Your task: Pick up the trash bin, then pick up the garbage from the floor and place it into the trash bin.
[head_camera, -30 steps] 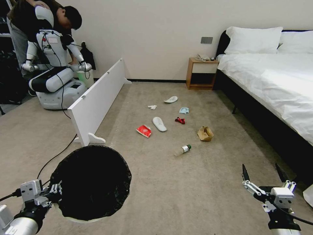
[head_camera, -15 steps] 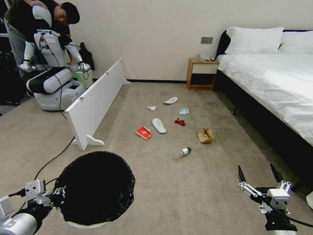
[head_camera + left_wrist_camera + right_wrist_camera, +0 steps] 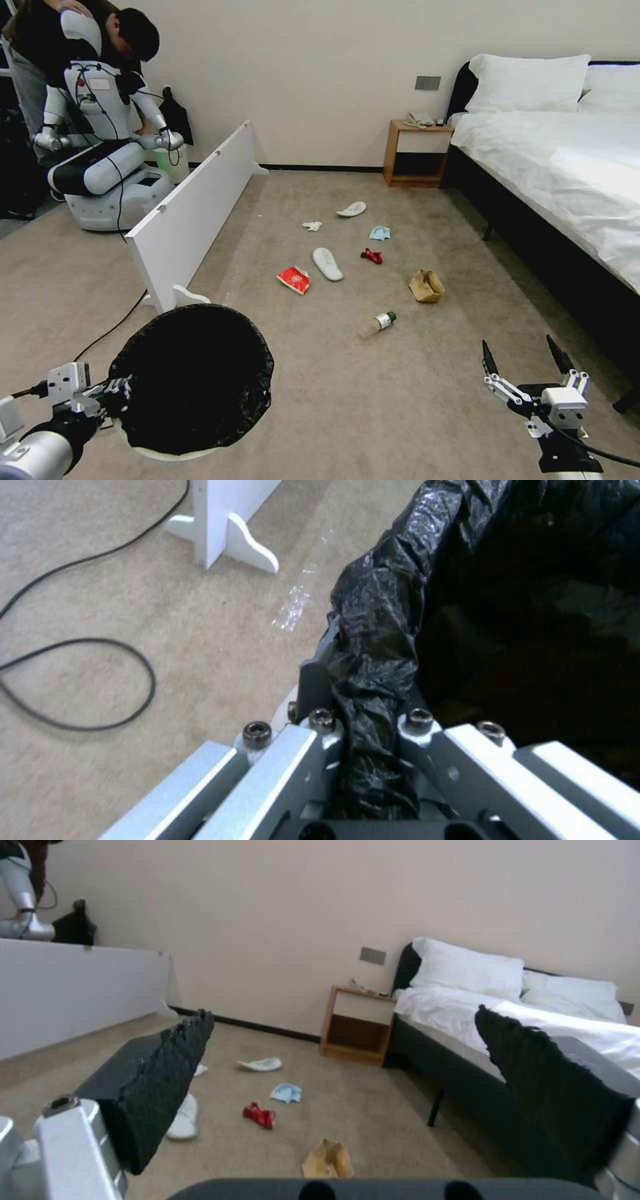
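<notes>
Carpet [image 3: 400,400] beneath my trash bin [image 3: 193,377]; black liner inside, contents unreadable. Left gripper [image 3: 115,393] clamps bin rim. Right gripper [image 3: 523,357] far to the right of bin, spread wide, holding nothing. Garbage [image 3: 327,263] beyond bin.

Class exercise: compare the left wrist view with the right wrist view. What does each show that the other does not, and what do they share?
Left wrist alone: the left gripper, jaws shut on the black liner at the trash bin rim, and a black cable.

Right wrist alone: the open right gripper, a bed, nightstand, slipper, mask, red can and paper bag.

Both: beige carpet and the white board.
</notes>
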